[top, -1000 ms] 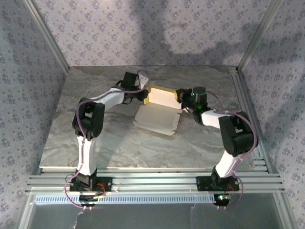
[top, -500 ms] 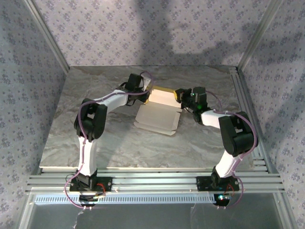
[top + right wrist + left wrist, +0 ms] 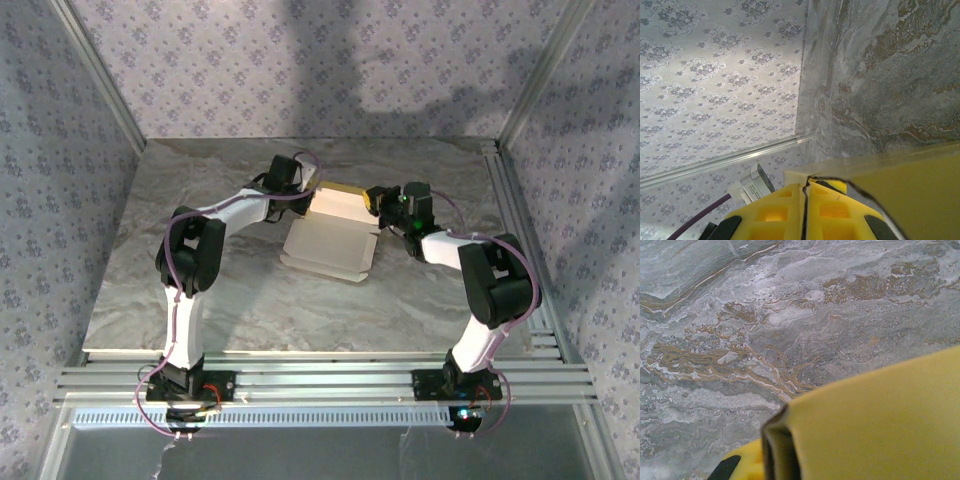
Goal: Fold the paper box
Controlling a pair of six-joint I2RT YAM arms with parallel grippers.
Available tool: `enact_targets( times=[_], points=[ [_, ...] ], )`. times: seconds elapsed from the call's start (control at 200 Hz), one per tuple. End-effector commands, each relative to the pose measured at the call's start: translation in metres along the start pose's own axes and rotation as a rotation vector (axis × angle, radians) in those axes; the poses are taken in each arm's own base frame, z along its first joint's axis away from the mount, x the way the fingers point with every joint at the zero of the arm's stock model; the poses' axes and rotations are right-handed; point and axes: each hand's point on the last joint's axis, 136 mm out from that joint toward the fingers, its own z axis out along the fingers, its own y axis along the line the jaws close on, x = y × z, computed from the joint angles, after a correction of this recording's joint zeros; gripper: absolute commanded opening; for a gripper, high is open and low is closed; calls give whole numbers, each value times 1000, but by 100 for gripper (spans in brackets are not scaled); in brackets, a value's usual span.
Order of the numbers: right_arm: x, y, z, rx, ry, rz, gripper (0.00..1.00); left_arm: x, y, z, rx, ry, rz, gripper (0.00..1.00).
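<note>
The paper box lies mid-table with a white panel flat and another panel standing up behind it, yellow along its top. My left gripper is at that panel's left end. In the left wrist view the yellow card presses against my one visible finger, with a folded edge beside it, and the gripper is shut on it. My right gripper is at the panel's right end. Its fingertips are shut on a thin card edge, and the yellow panel runs off to the right.
The marble tabletop is walled by patterned panels on three sides, with aluminium posts at the back corners. Metal rails run along the near edge by the arm bases. A silver frame bar meets the back wall.
My left gripper has turned slightly at the left end of the upright panel. The right arm keeps its hold and place.
</note>
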Motion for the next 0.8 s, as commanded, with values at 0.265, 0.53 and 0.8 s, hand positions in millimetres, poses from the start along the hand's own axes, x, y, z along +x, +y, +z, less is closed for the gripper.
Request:
enact_targets(
  times=[0.265, 0.53, 0.8],
  points=[
    [12, -9, 2, 38, 40, -21, 0, 32, 20, 9, -313, 105, -33, 0],
    [12, -10, 4, 40, 46, -18, 0, 33, 7, 13, -234, 81, -59, 20],
    [10, -5, 3, 30, 43, -21, 0, 48, 6, 23, -160, 123, -119, 11]
  ],
)
